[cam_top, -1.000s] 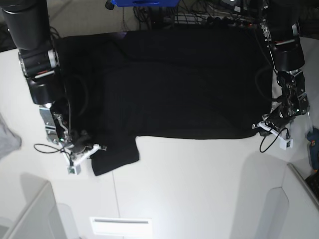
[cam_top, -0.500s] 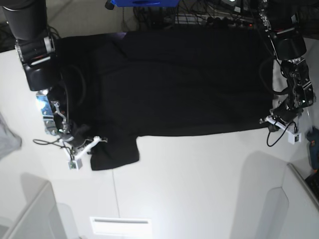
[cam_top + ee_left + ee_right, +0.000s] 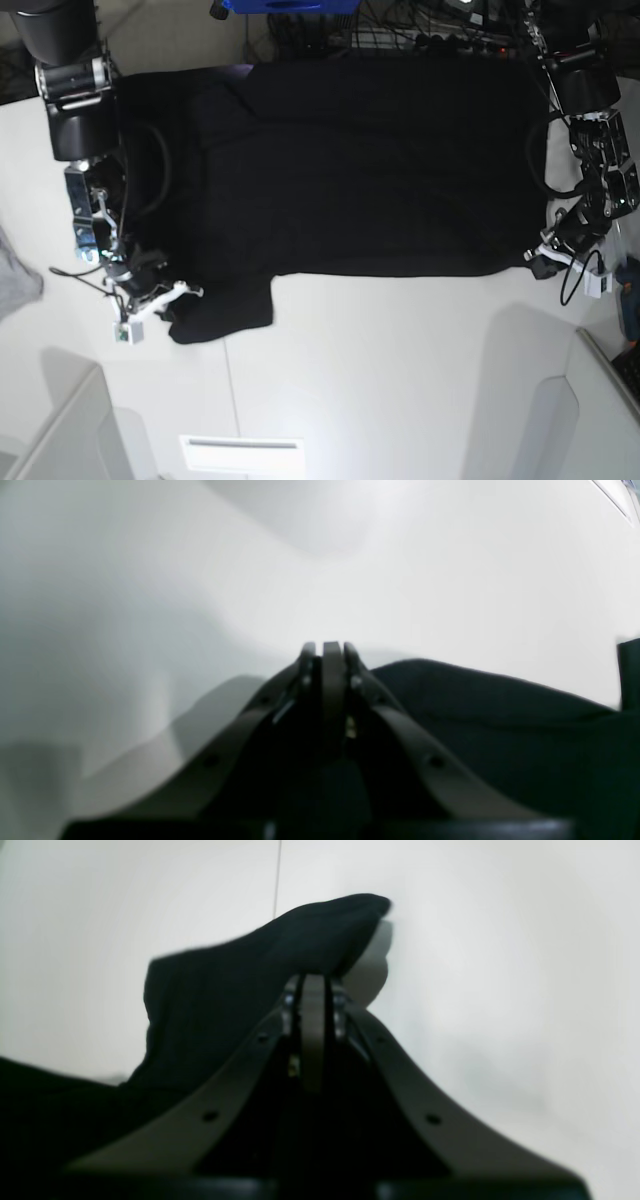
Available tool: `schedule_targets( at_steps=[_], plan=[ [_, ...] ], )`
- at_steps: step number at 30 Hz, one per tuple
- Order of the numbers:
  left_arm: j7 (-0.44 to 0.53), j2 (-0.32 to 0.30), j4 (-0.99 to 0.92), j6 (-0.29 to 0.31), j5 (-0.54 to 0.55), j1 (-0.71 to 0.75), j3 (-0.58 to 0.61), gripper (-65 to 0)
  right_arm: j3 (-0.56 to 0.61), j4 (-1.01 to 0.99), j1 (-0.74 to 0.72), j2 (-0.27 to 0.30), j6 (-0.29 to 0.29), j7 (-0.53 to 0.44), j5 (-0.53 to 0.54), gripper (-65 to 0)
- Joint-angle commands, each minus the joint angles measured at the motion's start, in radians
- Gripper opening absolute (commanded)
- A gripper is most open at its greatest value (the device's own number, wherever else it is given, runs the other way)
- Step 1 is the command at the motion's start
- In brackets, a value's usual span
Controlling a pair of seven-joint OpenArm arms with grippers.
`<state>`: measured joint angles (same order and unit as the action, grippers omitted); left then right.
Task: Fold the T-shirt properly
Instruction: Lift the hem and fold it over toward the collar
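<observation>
The black short-sleeved fabric T-shirt [image 3: 350,165] lay spread flat, plain side up, on the white surface [image 3: 400,380], its long axis running across the base view, sleeves towards that view's left. The right gripper [image 3: 178,296] had its jaws pressed together, pinching the near sleeve's edge. The left gripper [image 3: 540,262] held its jaws shut at the opposite near corner, apparently gripping the hem. Each arm stood at one end, so lifting the near edge away looked likely next.

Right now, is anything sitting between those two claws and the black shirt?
Nothing visible. The right gripper is at the T-shirt sleeve, and the left gripper is at its opposite corner.
</observation>
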<state>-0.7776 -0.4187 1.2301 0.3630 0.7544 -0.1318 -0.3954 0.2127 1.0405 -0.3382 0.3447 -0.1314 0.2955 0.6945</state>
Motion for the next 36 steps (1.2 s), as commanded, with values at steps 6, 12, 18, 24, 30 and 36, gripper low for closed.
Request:
schedule_targets(
  at_steps=[6, 12, 18, 24, 30, 36],
  plan=[
    [-0.029, -0.018, 0.118, 0.005, 0.027, -0.012, -0.014, -65.0, -0.037, 0.068, 0.020, 0.015, -0.006, -0.019, 0.003, -65.0],
    [-0.113, -0.015, 0.211, 0.009, 0.029, 0.007, -0.087, -65.0, -0.100, 0.116, 0.063, 0.014, -0.006, -0.019, 0.003, -65.0],
    [-0.153, -0.016, 0.285, 0.009, 0.029, 0.053, -0.095, -65.0, -0.101, 0.191, 0.106, 0.015, -0.006, -0.019, 0.001, -65.0],
    [-0.153, -0.015, 0.322, 0.009, 0.030, 0.120, -0.096, -65.0, -0.103, 0.254, 0.153, 0.015, -0.006, -0.019, 0.001, -65.0],
    [-0.151, -0.026, 0.328, 0.009, 0.159, 0.206, -0.173, -65.0, -0.189, 0.314, 0.210, 0.029, -0.006, -0.019, 0.001, -65.0],
    [-0.151, -0.035, 0.414, 0.009, 0.162, 0.277, -0.167, -65.0, -0.195, 0.327, 0.247, 0.046, -0.006, -0.006, 0.001, -65.0]
  ],
)
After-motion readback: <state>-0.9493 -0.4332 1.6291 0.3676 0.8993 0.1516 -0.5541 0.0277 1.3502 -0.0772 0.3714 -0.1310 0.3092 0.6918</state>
